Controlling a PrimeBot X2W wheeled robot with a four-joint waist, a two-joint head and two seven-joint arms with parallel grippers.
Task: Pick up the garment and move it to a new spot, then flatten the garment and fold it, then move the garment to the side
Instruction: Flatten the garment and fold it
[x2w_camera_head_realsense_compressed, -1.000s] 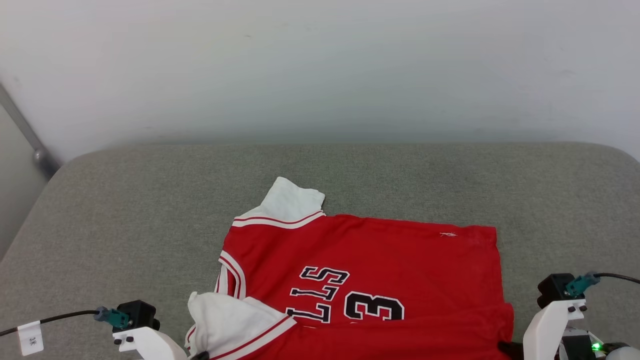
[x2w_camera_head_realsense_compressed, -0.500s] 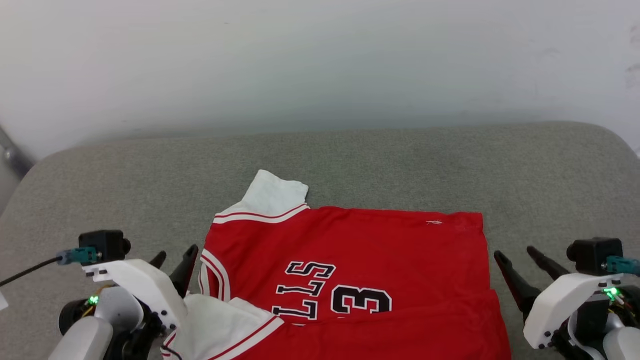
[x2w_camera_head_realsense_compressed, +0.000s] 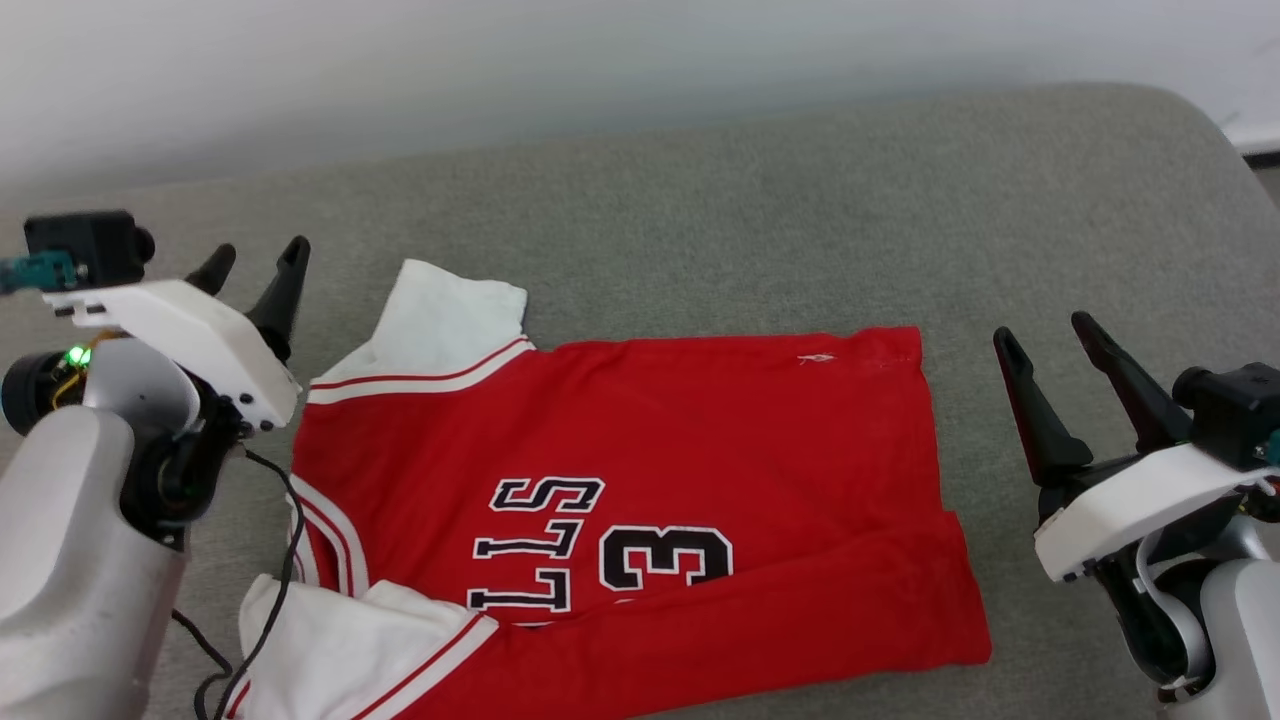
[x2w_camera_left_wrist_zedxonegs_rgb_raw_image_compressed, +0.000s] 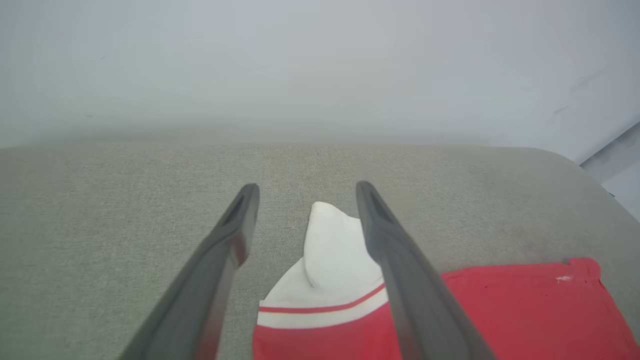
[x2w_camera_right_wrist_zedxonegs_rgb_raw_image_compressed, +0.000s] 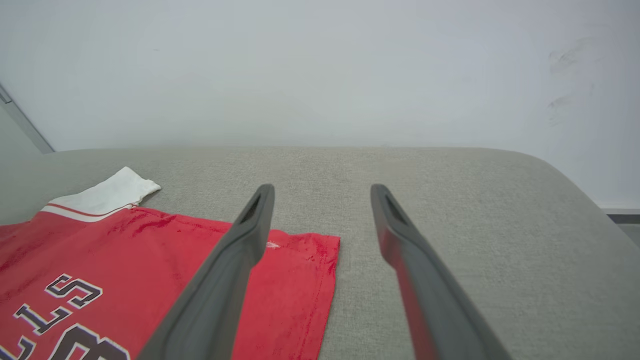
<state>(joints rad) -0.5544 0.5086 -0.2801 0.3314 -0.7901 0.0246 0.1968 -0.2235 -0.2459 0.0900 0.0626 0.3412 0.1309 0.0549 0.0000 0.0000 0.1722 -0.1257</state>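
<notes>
The red shirt (x2w_camera_head_realsense_compressed: 640, 420) lies spread on the grey cushion (x2w_camera_head_realsense_compressed: 700, 190), its near edge folded over. The left pincer (x2w_camera_head_realsense_compressed: 260, 247) and right pincer (x2w_camera_head_realsense_compressed: 1042, 328) hover wide open on either side of it, holding nothing.

Red garment (x2w_camera_head_realsense_compressed: 760, 430) with white red-striped sleeves, black white-outlined lettering, on grey-green cushion (x2w_camera_head_realsense_compressed: 700, 200).

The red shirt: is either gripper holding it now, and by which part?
Nothing is held. The left gripper and the right gripper are both open, not touching the red shirt, which lies on the grey cushion.
</notes>
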